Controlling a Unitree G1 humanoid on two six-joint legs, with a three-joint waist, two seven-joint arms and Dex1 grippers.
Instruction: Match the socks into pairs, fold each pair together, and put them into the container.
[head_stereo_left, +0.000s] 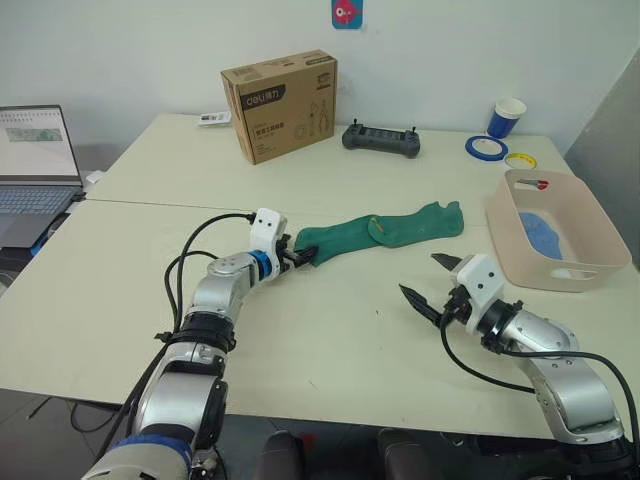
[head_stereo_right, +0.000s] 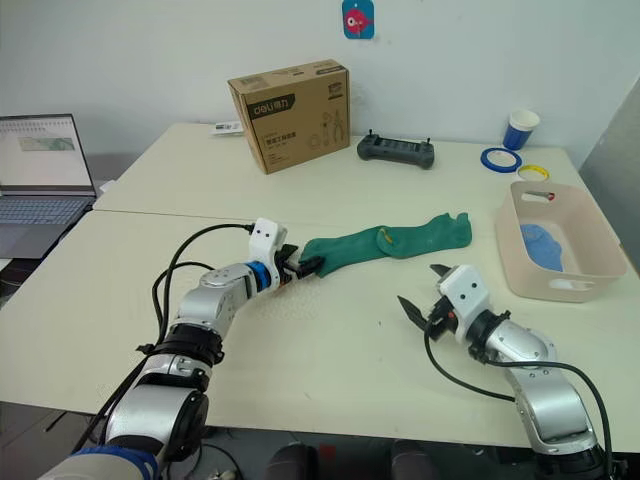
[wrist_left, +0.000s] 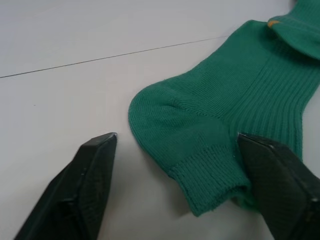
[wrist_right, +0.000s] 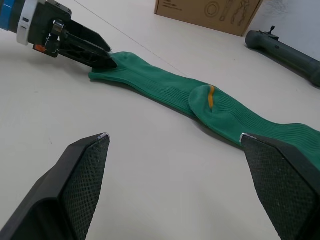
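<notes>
The two dark green socks (head_stereo_left: 385, 231) lie end to end in a long strip across the middle of the table (head_stereo_left: 330, 340), overlapping where one rounded toe with a small orange mark sits on top of the other sock, so the pair is already brought together by colour but not yet folded. The left gripper (head_stereo_left: 297, 257) is at the strip's left end with its fingers parted: in the left wrist view one black finger touches the ribbed cuff while the other rests apart on bare table, so nothing is pinched; it looks placed to take that end, probably for folding the strip over. The right gripper (head_stereo_left: 428, 279) hovers spread wide just near of the strip's right half, holding nothing, seemingly waiting to take the other end. To the far right stands the pale pink container (head_stereo_left: 597, 236), a smooth plastic bin with rounded corners and a slot handle; light blue fabric lies on its floor, most likely a finished pair. The socks are soft ribbed knit, limp and flat, likely to sag when lifted. The fingers are hard, black and wedge-shaped with fine cross-hatched pads. A stiff brown cardboard box (head_stereo_left: 280, 105) sits further back.
</notes>
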